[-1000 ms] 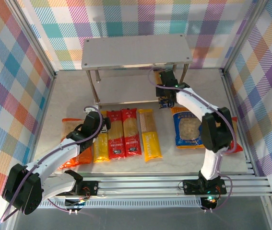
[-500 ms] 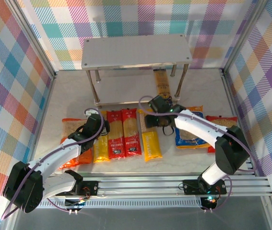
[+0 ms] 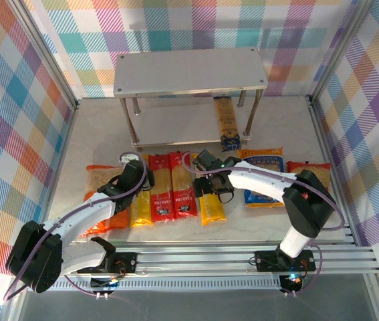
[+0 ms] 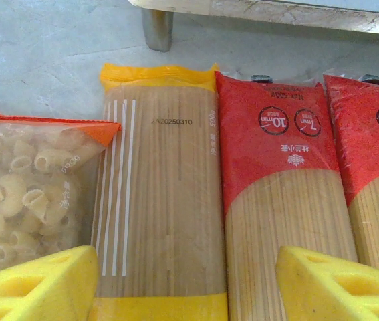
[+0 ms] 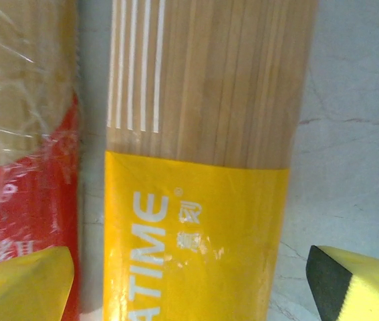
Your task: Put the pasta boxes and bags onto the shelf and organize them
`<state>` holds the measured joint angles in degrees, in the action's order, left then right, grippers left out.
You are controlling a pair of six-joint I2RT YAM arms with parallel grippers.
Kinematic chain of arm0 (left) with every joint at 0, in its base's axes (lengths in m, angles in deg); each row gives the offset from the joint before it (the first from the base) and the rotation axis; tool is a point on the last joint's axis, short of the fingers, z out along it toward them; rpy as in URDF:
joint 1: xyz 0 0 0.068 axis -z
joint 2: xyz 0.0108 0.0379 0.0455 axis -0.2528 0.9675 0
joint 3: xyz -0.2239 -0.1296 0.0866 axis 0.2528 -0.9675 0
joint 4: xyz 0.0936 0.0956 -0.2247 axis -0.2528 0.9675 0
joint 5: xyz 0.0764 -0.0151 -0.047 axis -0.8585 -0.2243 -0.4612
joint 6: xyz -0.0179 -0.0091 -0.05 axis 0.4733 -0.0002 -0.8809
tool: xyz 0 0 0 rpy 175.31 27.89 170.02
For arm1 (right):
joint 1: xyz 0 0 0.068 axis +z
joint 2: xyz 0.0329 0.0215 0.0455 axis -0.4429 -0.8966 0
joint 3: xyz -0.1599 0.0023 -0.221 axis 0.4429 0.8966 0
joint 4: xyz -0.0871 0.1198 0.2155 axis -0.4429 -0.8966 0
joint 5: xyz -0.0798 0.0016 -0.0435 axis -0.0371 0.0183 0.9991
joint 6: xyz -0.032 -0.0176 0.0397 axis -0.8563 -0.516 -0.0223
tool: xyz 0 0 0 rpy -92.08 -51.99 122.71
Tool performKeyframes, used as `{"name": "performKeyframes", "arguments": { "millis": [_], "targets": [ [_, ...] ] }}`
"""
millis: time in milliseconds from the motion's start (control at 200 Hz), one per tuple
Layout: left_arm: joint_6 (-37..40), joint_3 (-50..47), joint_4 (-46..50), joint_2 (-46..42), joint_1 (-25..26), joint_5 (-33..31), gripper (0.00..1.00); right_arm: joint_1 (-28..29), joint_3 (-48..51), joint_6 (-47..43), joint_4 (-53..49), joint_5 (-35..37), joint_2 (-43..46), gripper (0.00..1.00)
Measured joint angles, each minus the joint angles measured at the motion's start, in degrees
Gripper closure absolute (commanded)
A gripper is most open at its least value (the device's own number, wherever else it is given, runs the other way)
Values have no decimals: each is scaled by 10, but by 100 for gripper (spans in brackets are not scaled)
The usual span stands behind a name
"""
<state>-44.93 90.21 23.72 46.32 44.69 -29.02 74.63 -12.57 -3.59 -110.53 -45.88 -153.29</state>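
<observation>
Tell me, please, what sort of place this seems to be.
Probably a lab test cell: plaid walls, an aluminium rail holding the arm bases, spaghetti packs lined up before a small shelf.

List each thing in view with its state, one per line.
shelf, upright.
dark spaghetti pack, lying on lower tier, right end.
left yellow spaghetti pack, flat on table.
right yellow spaghetti pack, flat on table.
red spaghetti packs, flat, side by side.
orange bag, flat on table.
blue bag, flat on table.
red bag, flat, partly hidden.
left gripper, open over left yellow spaghetti pack.
right gripper, open over right yellow spaghetti pack.
</observation>
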Motion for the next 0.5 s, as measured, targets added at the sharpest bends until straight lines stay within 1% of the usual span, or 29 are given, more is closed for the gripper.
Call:
{"name": "performKeyframes", "arguments": {
  "millis": [45,215,500],
  "targets": [
    [0,-2,0,0,0,0,29,0,-3,2,-2,-1,-13,4],
    [0,-6,0,0,0,0,29,0,-10,2,-4,-2,-43,3],
    [0,-6,0,3,0,0,29,1,-33,3,-4,-9,-75,3]
  ]
}}
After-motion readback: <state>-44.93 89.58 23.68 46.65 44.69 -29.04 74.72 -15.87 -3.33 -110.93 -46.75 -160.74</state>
